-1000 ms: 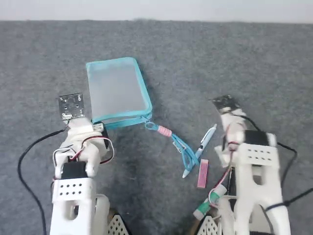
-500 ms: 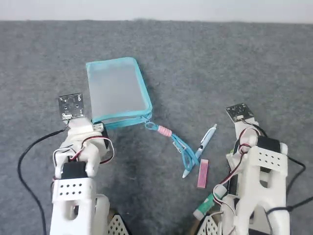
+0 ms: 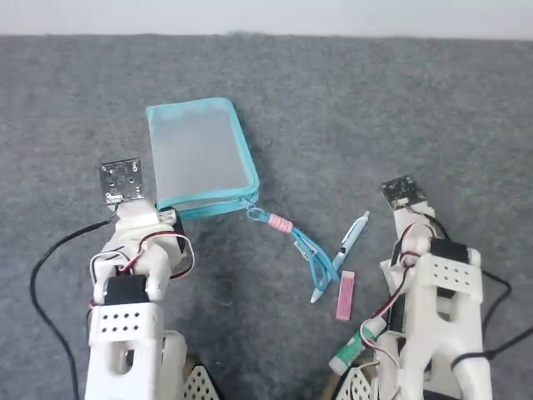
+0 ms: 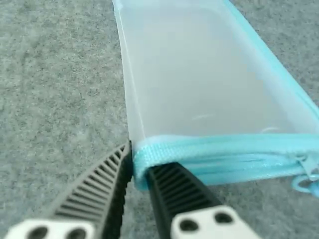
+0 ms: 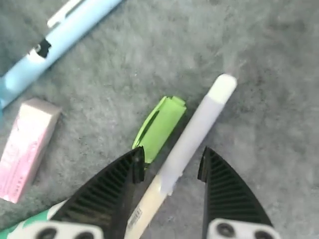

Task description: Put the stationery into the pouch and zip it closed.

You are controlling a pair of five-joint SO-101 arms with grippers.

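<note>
Grey carpet (image 3: 400, 100) below pale wall (image 3: 266, 17); left gripper (image 4: 137, 172) pinching pouch (image 4: 199, 89), right gripper (image 5: 172, 154) spread astride white pen (image 5: 199, 124).

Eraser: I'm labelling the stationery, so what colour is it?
Pink. The eraser shows best in the high view.

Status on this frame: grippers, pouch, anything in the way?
Left gripper shut on pouch corner. Right gripper open astride white pen, green marker close beside. Blue pen, eraser lie outside pouch.
</note>
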